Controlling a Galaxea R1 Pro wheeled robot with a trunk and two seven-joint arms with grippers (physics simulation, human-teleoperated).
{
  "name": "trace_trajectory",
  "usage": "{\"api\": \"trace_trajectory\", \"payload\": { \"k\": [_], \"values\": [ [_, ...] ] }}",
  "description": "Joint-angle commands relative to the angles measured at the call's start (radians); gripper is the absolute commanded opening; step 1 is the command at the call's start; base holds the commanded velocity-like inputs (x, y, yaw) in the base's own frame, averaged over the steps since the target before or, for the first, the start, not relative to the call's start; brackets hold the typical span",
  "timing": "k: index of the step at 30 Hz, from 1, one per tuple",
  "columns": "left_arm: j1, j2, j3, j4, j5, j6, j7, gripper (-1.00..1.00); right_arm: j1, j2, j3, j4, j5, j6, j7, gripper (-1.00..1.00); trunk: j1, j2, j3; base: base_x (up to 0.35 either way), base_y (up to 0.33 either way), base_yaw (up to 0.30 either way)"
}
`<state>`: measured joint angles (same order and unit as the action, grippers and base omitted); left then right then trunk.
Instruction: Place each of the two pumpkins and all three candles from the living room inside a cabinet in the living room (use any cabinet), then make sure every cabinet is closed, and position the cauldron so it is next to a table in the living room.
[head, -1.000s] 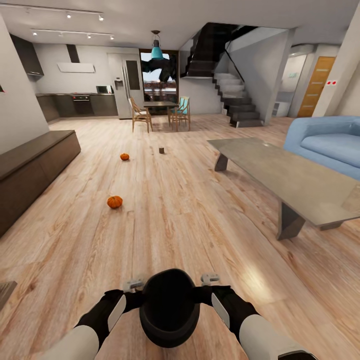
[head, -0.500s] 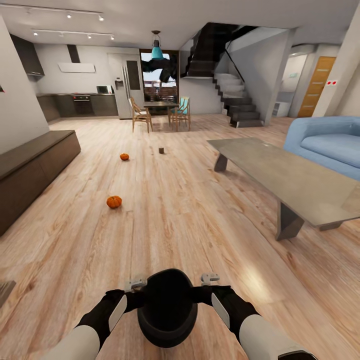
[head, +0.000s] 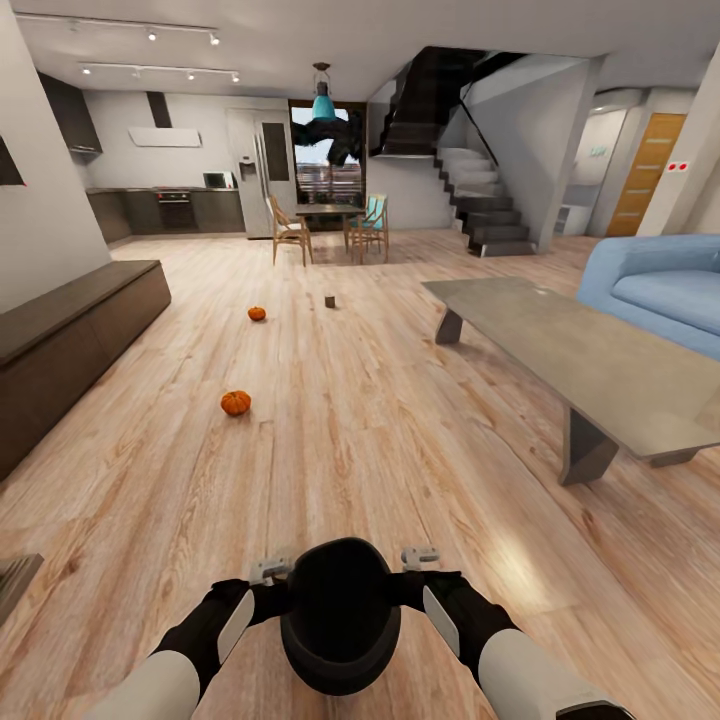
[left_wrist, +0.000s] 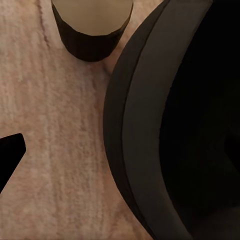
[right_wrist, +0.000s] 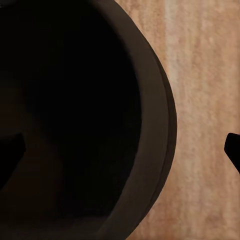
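Living room with light plank floor (head: 380, 440), seen over the black cauldron (head: 338, 615) standing between both arms.
Two pumpkins (head: 236, 403) (head: 257, 313) lie near the dark cabinet (head: 70, 330); grey table (head: 570, 350) opposite. Both grippers are open and hold nothing.

The cauldron (head: 340, 615) sits at six o'clock, between the left gripper (head: 268, 571) and the right gripper (head: 420, 556). On the floor (head: 380, 440), the near pumpkin (head: 236, 403) lies at about eleven o'clock, the far pumpkin (head: 257, 313) beyond it. A small object (head: 330, 301) stands at twelve o'clock, too small to identify. The cabinet (head: 70, 340) runs along nine to ten o'clock. The table (head: 590, 360) stretches at two o'clock, the sofa (head: 665, 295) behind it. The dining set (head: 328, 226) and stairs (head: 480, 205) lie far ahead.
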<state>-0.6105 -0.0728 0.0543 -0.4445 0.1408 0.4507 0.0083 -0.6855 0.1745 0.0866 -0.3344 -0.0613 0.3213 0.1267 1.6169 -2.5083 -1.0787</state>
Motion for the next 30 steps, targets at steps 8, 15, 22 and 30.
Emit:
{"api": "trace_trajectory", "payload": {
  "k": [8, 15, 22, 30],
  "values": [
    [0.0, -0.001, 0.006, -0.002, 0.007, 0.006, 0.001, 1.0, 0.0, 0.0, 0.002, -0.002, -0.006, 0.007, 0.0, 1.0, 0.0, 0.0, -0.001, -0.026, -0.076, 0.001],
    [0.0, 0.0, 0.005, -0.002, 0.007, 0.006, 0.001, 1.0, 0.0, 0.0, 0.002, -0.002, -0.006, 0.007, 0.001, 1.0, 0.0, 0.0, -0.001, -0.003, -0.009, 0.0],
    [0.0, 0.0, 0.005, -0.003, 0.006, 0.006, 0.001, 1.0, 0.0, 0.0, 0.002, -0.002, -0.006, 0.007, 0.001, 1.0, 0.002, -0.002, -0.02, 0.0, 0.0, 0.0],
    [0.0, 0.001, 0.005, -0.003, 0.008, 0.006, 0.001, 1.0, 0.0, 0.0, 0.002, -0.002, -0.006, 0.007, 0.002, 1.0, 0.003, -0.002, -0.028, 0.0, 0.0, 0.0]
  ]
}}
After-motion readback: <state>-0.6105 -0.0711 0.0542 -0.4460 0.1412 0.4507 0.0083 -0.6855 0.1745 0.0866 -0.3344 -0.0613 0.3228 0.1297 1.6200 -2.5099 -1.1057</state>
